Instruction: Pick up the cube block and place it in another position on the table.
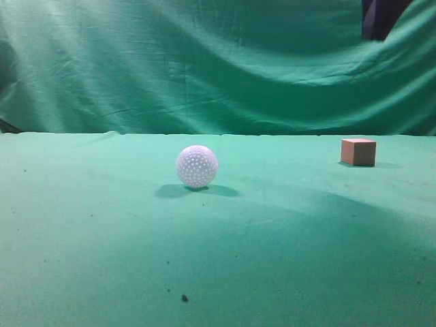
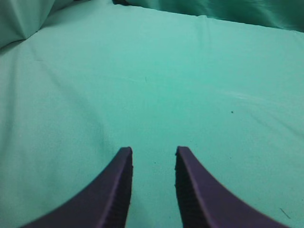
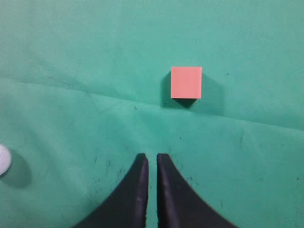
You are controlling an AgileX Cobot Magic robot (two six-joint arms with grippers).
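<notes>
Right wrist view: my right gripper [image 3: 152, 159], closed and empty, hangs short of the cube block [image 3: 186, 82]; descending straight down would meet only the cloth in front of it.

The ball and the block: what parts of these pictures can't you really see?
- Ball: right wrist view, the left edge cuts off most of it.
- Block: exterior view, its back and underside face away.
- Right gripper: right wrist view, the bottom edge cuts it off.
- Left gripper: left wrist view, only the fingers show.
- Dark shape: exterior view, the top edge cuts it off; probably an arm.
</notes>
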